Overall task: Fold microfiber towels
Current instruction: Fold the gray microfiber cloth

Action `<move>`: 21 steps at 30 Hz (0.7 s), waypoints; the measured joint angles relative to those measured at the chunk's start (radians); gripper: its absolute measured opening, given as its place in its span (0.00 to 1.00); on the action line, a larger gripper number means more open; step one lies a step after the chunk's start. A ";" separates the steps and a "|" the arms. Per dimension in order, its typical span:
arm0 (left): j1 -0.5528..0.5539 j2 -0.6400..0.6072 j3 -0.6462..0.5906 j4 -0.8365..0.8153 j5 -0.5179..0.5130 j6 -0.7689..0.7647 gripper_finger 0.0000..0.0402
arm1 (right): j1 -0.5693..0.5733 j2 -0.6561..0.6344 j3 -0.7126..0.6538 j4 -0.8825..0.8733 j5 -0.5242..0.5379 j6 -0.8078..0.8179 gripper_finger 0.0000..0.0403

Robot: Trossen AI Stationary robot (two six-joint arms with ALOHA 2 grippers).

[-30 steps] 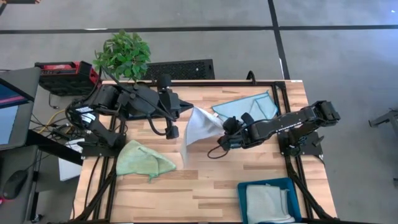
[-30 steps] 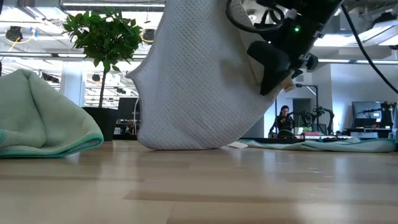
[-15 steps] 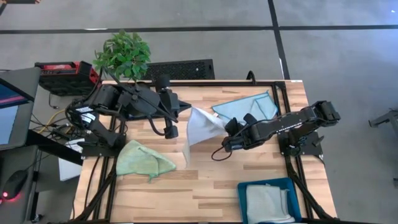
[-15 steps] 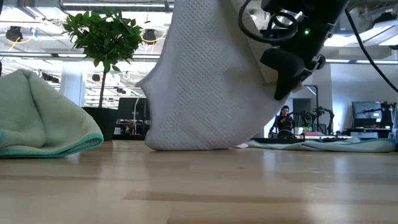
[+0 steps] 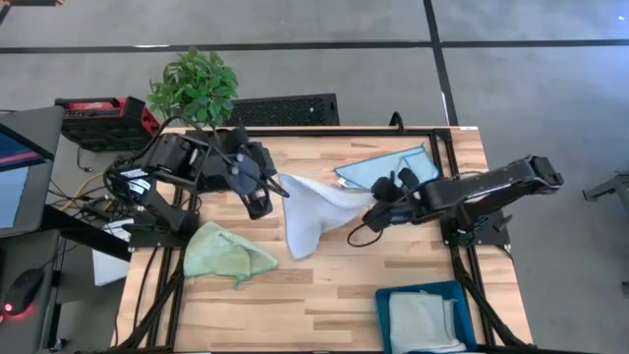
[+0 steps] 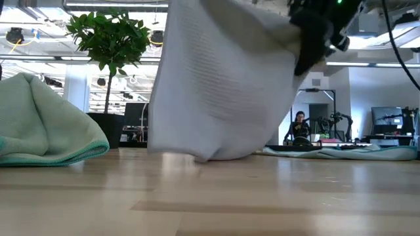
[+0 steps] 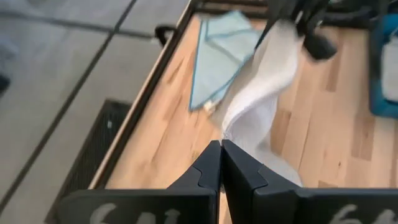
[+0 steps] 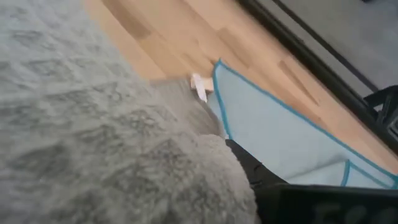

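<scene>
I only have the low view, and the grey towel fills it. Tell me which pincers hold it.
Observer: Both. The left pincer pinches one corner of the grey towel and the right pincer grips the opposite end, so it sags between them.
Operator: Report what lies behind it.
Observer: A blue towel is spread flat by the table's far edge.
Operator: Locate the bin.
Observer: The teal bin sits at the front right corner, with a pale folded towel inside.

Overhead, table-level, two perhaps close wrist views.
</scene>
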 joint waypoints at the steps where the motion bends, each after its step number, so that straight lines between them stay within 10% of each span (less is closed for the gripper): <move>1: 0.002 0.006 0.001 -0.013 -0.003 -0.021 0.00 | 0.000 -0.022 0.000 0.000 -0.001 -0.006 0.01; 11: 0.069 0.035 -0.129 0.020 -0.051 -0.045 0.00 | -0.060 -0.126 0.087 0.009 0.022 -0.191 0.01; 21: 0.203 0.031 -0.181 0.066 -0.348 -0.018 0.00 | -0.267 -0.126 0.187 0.139 0.108 -0.548 0.01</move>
